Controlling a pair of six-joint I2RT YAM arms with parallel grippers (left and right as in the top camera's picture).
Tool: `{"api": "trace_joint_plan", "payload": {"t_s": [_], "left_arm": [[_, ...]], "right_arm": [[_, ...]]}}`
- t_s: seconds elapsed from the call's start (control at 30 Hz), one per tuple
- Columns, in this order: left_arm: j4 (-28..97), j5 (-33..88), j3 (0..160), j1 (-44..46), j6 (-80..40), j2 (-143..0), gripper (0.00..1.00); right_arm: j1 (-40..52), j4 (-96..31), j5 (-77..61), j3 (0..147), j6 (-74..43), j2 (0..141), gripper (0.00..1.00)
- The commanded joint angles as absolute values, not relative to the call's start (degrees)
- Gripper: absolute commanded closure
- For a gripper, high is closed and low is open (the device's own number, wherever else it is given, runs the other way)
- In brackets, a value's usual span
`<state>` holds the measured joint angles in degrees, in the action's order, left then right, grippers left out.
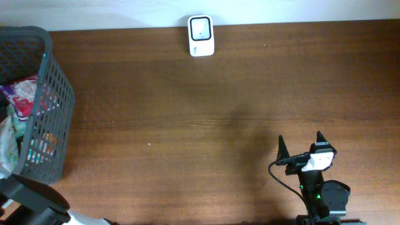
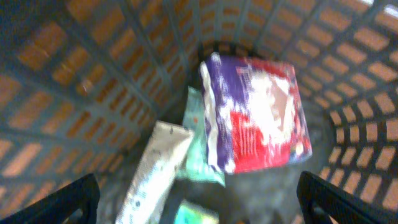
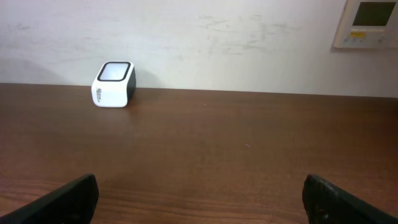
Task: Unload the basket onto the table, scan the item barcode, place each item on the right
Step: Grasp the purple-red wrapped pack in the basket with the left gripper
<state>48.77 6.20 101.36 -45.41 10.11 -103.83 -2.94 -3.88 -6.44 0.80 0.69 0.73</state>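
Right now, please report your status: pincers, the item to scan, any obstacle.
Left pincer open over basket, right pincer open, empty. Purple-red packet lies in basket, not gripped. Nothing blocks the scanner.

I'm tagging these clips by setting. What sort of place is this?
Likely a mock checkout station indoors: a scanner on a wooden table, a basket of packets, a wall panel.
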Motion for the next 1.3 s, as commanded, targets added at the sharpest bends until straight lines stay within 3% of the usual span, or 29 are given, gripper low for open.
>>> {"api": "trace_joint_plan", "payload": {"t_s": [0.0, 0.37, 0.47, 0.6, 0.8, 0.87, 0.9, 0.97, 1.13, 1.27], "left_arm": [[46.3, 9.1, 102.0, -45.5, 11.0, -103.5, 0.01], [36.6, 12.9, 101.9, -43.4, 9.7, -118.0, 0.00], [34.5, 12.9, 101.9, -40.6, 9.7, -118.4, 0.11], [36.1, 10.7, 101.8, -39.8, 9.7, -121.6, 0.13], [38.9, 4.1, 101.7, -39.9, 9.7, -123.8, 0.37], [39.6, 4.3, 101.9, -39.9, 9.7, -123.5, 0.91], [40.0, 4.6, 102.2, -39.9, 9.7, -122.9, 1.00], [40.2, 5.6, 102.8, -39.9, 9.0, -120.2, 1.00], [39.5, 5.6, 103.4, -39.9, -8.7, -107.0, 1.00], [39.1, 12.9, 103.4, -39.9, -10.7, -94.8, 1.00]], "right_arm": [[-2.6, -4.1, -5.9, 0.3, 1.1, 0.4, 0.01], [-2.6, -4.1, -5.9, 0.3, 1.1, 0.4, 0.01], [-2.6, -4.1, -5.9, 0.3, 1.1, 0.4, 0.01], [-2.6, -4.1, -5.9, 0.3, 1.1, 0.4, 0.01], [-2.6, -4.1, -5.9, 0.3, 1.1, 0.4, 0.01], [-2.6, -4.1, -5.9, 0.3, 1.1, 0.4, 0.01], [-2.6, -4.1, -5.9, 0.3, 1.1, 0.4, 0.01], [-2.6, -4.1, -5.9, 0.3, 1.1, 0.4, 0.02], [-2.6, -4.1, -5.9, 0.3, 1.1, 0.4, 0.01], [-2.6, -4.1, -5.9, 0.3, 1.1, 0.4, 0.01]]}}
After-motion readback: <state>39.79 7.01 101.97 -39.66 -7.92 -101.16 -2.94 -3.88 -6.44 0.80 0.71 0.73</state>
